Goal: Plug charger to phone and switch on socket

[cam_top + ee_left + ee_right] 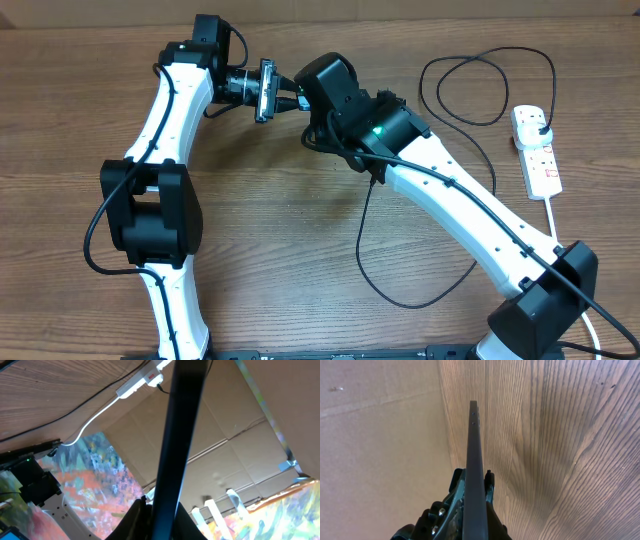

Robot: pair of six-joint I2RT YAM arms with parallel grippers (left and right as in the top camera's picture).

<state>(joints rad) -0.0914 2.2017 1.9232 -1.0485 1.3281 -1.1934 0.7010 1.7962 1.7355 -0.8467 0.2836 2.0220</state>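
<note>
Left gripper has its jaws drawn narrow on the phone, which is held edge-up off the table. Right gripper is clamped on its other side. The phone is stiff, slim and likely slick, so grip the flat faces and leave the port end clear. The charger is limp, with its plug at the socket; I'd pinch it just behind the tip, which I can't spot

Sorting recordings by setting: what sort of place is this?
Probably a lab test bench: a wooden table, plain cardboard walls beside it, and a power strip lying on top.
</note>
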